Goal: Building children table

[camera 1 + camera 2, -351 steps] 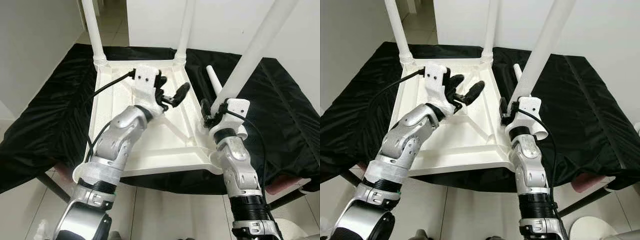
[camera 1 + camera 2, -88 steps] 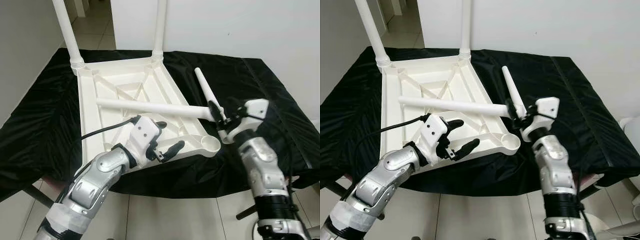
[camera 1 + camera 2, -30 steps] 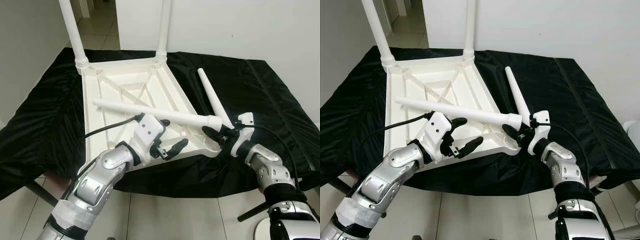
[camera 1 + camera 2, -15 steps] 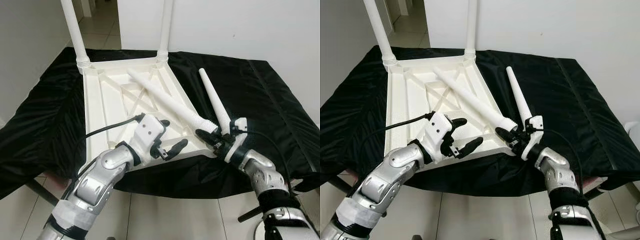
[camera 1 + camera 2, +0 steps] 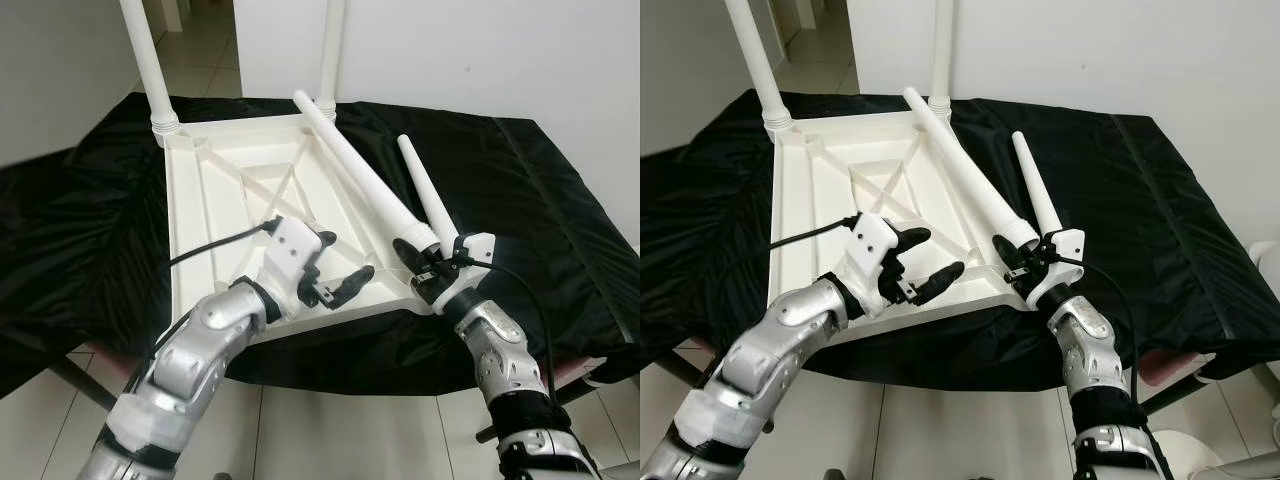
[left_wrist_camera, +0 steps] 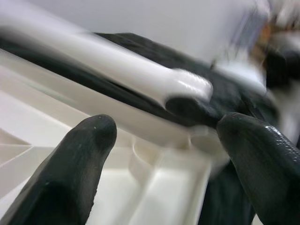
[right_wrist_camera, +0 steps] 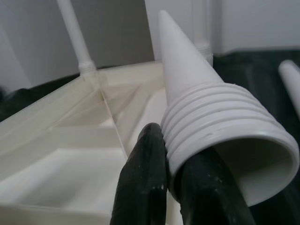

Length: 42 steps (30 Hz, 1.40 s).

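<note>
Black cloth [image 5: 540,200] covers the work surface beneath a white wall, and on it a white children's table top [image 5: 240,200] lies upside down, ribbed underside up, with two legs [image 5: 145,60] already standing upright in its far corners. At the near right corner the right gripper [image 5: 420,262] is clamped on the threaded end of a loose table leg [image 5: 350,165] — the leg slants up and away over the table top toward the far right upright. In the right wrist view the black fingers [image 7: 143,187] pinch the wall of the threaded collar, one inside the hollow open end and the other outside. A second loose leg [image 5: 428,200] lies on the cloth just beside the table top's right edge. The left gripper [image 5: 335,275] hovers over the near edge of the table top, fingers spread wide and holding nothing — the socket at the near right corner [image 6: 201,140] shows between them, blurred.
</note>
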### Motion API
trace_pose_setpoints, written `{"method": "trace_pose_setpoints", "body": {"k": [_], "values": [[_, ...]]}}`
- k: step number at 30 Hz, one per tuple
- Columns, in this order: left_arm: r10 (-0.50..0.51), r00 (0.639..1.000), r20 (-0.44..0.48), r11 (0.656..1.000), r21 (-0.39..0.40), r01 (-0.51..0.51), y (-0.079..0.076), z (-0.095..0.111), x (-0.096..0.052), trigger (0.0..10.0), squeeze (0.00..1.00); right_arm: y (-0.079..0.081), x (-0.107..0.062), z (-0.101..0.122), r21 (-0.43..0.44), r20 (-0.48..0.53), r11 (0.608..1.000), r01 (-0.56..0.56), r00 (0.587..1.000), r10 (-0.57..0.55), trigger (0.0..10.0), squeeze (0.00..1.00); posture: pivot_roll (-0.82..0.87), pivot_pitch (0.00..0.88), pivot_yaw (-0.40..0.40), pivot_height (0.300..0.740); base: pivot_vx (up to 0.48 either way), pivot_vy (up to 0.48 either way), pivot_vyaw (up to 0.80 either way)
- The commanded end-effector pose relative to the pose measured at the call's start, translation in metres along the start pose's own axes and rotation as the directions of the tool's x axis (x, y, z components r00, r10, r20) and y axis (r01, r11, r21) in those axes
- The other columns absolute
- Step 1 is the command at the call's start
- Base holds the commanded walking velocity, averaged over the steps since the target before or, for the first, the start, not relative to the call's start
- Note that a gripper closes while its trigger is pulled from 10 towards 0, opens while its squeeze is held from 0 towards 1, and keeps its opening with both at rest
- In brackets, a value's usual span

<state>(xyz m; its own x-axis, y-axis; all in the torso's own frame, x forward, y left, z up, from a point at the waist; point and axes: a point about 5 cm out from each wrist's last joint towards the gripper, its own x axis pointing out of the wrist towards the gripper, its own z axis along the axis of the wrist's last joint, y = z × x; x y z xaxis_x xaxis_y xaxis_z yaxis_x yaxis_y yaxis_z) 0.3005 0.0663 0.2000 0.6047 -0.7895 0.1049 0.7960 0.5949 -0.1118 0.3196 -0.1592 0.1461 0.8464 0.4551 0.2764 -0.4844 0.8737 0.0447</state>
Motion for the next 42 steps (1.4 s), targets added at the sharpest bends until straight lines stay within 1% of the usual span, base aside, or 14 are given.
{"method": "trace_pose_setpoints", "body": {"k": [1, 2, 3, 9, 10, 11, 12, 14, 15, 19, 27, 30, 37, 42], "values": [[-0.043, 0.999, 0.009, 0.993, -0.110, 0.044, 0.003, 0.003, 0.003, 10.0, 0.00, 0.010, 0.004, 0.008, -0.062, 0.047, 0.998, -0.008, 0.999, 0.011, 10.0, 0.00, 0.02, 0.058, -0.012, 0.740, 0.000, 0.000, 0.00], [-0.043, 0.999, 0.009, 0.993, -0.110, 0.044, 0.003, 0.003, 0.003, 10.0, 0.00, 0.010, 0.004, 0.008, -0.062, 0.047, 0.998, -0.008, 0.999, 0.011, 10.0, 0.00, 0.02, 0.058, -0.012, 0.740, 0.000, 0.000, 0.00], [-0.063, 0.998, -0.001, 0.990, -0.124, 0.063, 0.004, 0.003, 0.005, 10.0, 1.00, 0.014, 0.005, 0.008, -0.085, 0.059, 0.996, -0.008, 0.998, 0.013, 10.0, 0.00, 0.02, 0.054, -0.009, 0.740, 0.000, 0.000, 0.00], [-0.084, 0.996, -0.016, 0.979, -0.186, 0.080, 0.009, 0.011, 0.020, 10.0, 1.00, 0.036, 0.014, 0.015, -0.201, 0.109, 0.979, -0.037, 0.992, 0.060, 10.0, 0.00, 0.00, 0.042, -0.006, 0.740, 0.000, 0.000, 0.00], [-0.137, 0.991, 0.013, 0.951, -0.278, 0.135, 0.008, 0.020, 0.027, 10.0, 0.24, 0.045, 0.017, 0.015, -0.214, 0.109, 0.974, -0.075, 0.989, 0.100, 10.0, 0.00, -0.01, 0.036, -0.002, 0.740, 0.000, 0.000, 0.00], [-0.137, 0.991, 0.013, 0.951, -0.278, 0.135, 0.008, 0.020, 0.027, 10.0, 0.24, 0.045, 0.017, 0.015, -0.214, 0.109, 0.974, -0.075, 0.989, 0.100, 10.0, 0.00, -0.01, 0.036, -0.002, 0.740, 0.000, 0.000, 0.00], [-0.141, 0.990, 0.014, 0.949, -0.283, 0.139, 0.009, 0.022, 0.030, 10.0, 0.00, 0.047, 0.018, 0.014, -0.213, 0.108, 0.974, -0.080, 0.989, 0.105, 10.0, 0.00, -0.01, 0.034, -0.002, 0.740, 0.000, 0.000, 0.00], [-0.126, 0.992, 0.006, 0.954, -0.273, 0.123, 0.012, 0.022, 0.034, 10.0, 0.00, 0.049, 0.019, 0.014, -0.219, 0.107, 0.972, -0.085, 0.988, 0.110, 10.0, 0.00, -0.01, 0.032, 0.000, 0.740, 0.000, 0.000, 0.00], [-0.091, 0.995, -0.030, 0.944, -0.322, 0.077, 0.020, 0.021, 0.040, 10.0, 0.00, 0.053, 0.021, 0.014, -0.218, 0.111, 0.972, -0.082, 0.988, 0.108, 10.0, 0.00, -0.02, 0.033, 0.004, 0.740, 0.000, 0.000, 0.00], [-0.074, 0.997, -0.007, 0.902, -0.426, 0.064, 0.025, 0.032, 0.048, 10.0, 0.00, 0.059, 0.022, 0.016, -0.246, 0.122, 0.965, -0.090, 0.985, 0.123, 10.0, 0.00, -0.02, 0.031, 0.009, 0.740, 0.000, 0.000, 0.00], [0.090, 0.989, -0.117, 0.896, -0.424, -0.132, 0.053, 0.027, 0.056, 10.0, 0.00, 0.065, 0.023, 0.015, -0.304, 0.136, 0.951, -0.063, 0.985, 0.109, 10.0, 0.00, -0.03, 0.030, 0.015, 0.740, 0.000, 0.000, 0.00], [0.120, 0.985, -0.123, 0.867, -0.471, -0.164, 0.059, 0.029, 0.057, 10.0, 0.00, 0.068, 0.022, 0.013, -0.311, 0.135, 0.948, -0.059, 0.985, 0.105, 10.0, 0.00, -0.03, 0.031, 0.017, 0.740, 0.000, 0.000, 0.00], [0.275, 0.955, -0.114, 0.749, -0.598, -0.287, 0.086, 0.042, 0.055, 10.0, 0.00, 0.075, 0.019, 0.006, -0.323, 0.122, 0.944, -0.066, 0.986, 0.111, 10.0, 0.00, -0.03, 0.033, 0.015, 0.740, 0.000, 0.000, 0.00], [0.341, 0.936, -0.090, 0.705, -0.634, -0.317, 0.099, 0.054, 0.051, 10.0, 0.00, 0.082, 0.015, -0.001, -0.317, 0.097, 0.944, -0.094, 0.987, 0.131, 10.0, 0.00, -0.02, 0.036, 0.018, 0.740, 0.000, 0.000, 0.00]]}}
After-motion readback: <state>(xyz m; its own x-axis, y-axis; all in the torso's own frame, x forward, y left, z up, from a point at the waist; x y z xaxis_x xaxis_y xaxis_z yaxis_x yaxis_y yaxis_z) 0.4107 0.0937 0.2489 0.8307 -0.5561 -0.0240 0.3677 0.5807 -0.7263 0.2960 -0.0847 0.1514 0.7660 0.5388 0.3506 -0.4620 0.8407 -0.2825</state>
